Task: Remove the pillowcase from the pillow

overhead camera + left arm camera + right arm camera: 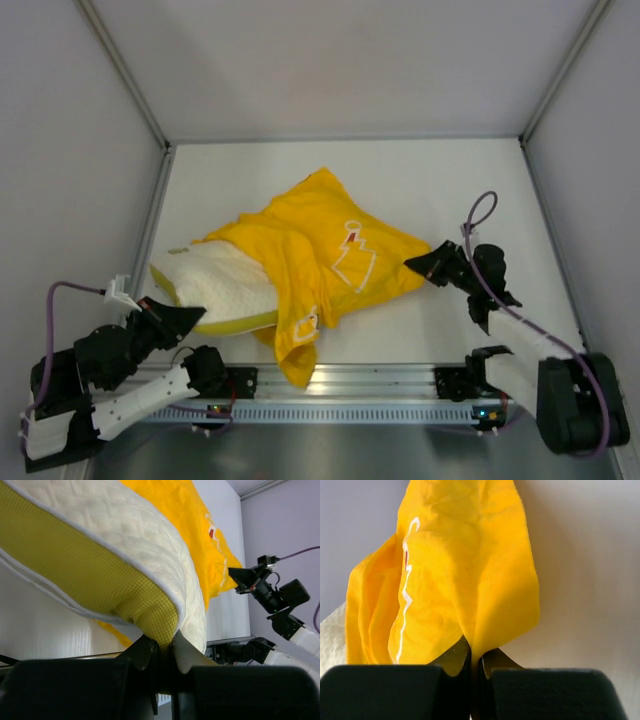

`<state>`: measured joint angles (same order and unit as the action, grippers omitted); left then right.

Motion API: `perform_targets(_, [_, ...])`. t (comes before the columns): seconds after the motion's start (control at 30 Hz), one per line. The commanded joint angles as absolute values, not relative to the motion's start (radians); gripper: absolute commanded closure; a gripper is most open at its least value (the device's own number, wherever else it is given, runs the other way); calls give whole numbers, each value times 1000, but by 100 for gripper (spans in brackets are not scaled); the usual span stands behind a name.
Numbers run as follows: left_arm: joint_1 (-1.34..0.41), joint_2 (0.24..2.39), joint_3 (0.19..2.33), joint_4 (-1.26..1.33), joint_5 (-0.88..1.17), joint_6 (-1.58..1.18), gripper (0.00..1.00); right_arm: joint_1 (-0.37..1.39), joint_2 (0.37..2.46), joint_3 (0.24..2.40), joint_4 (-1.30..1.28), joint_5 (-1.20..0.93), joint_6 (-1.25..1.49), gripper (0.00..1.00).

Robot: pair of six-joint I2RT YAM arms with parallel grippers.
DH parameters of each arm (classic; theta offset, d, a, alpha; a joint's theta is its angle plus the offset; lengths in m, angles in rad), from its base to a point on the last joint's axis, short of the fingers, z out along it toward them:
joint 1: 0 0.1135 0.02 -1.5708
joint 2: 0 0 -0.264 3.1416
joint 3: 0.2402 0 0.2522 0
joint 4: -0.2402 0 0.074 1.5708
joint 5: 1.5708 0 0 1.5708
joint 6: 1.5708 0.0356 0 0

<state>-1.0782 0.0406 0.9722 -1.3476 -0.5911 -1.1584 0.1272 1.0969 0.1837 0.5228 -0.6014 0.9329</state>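
At the near left corner of the desk [450,180], my left gripper [163,649] pinches the edge of the soft, springy pillow [215,280]; my right gripper [475,653] nips a corner of the limp, light pillowcase [320,235], draped mid-desk, likely its best hold.

The pillow [215,280] is a puffy cream cushion with a quilted top. A yellow-green mesh band with white piping runs around its side. Its left end is held up off the surface [430,180], and only this end is uncovered. The left hand [167,647] pinches a corner of this end at the mesh band. The pillowcase [320,250] is thin bright yellow cloth with white outline prints, very crumpled. It covers the right part of the pillow and spreads beyond it to the right, where the right hand [476,655] grips a fold. One strip trails past the pillow's near side.
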Motion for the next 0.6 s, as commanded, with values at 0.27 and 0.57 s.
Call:
perform_targets(0.27, [-1072, 20, 989, -1302, -581, -1164, 100, 60, 947, 419, -46, -362, 614, 100])
perform_targets(0.57, [-1069, 21, 1034, -1319, -592, -1150, 100, -205, 1006, 629, -190, -359, 479, 100])
